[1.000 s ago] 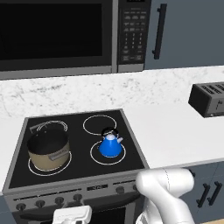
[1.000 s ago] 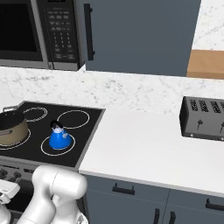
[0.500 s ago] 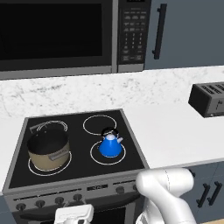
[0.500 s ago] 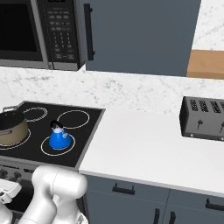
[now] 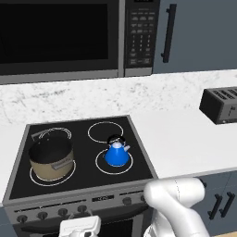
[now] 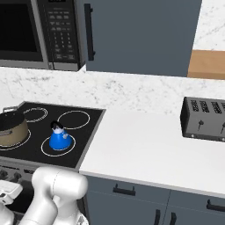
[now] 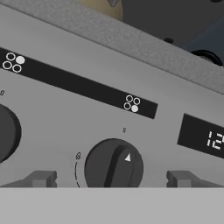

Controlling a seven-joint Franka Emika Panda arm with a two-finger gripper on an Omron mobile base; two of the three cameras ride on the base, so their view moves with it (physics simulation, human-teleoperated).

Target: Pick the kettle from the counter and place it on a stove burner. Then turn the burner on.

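Note:
The blue kettle (image 5: 116, 154) (image 6: 58, 138) stands upright on the front right stove burner (image 5: 99, 163) (image 6: 46, 147), a single white ring whose disc looks dark. The white counter (image 5: 185, 139) (image 6: 140, 149) lies right of the cooktop. My gripper (image 7: 111, 178) is open, low in front of the stove's control panel, with its fingertips (image 7: 41, 178) standing on either side of a dark round knob (image 7: 113, 168) and nothing held. The white hand (image 5: 79, 227) (image 6: 6, 191) sits at the panel's front.
A tan pot (image 5: 51, 159) (image 6: 9, 127) stands on the front left burner. A dark toaster (image 5: 222, 104) (image 6: 204, 118) sits on the counter at right. A microwave (image 5: 60, 37) hangs above the stove. Another knob (image 7: 6, 131) and a clock display (image 7: 203, 138) flank the knob.

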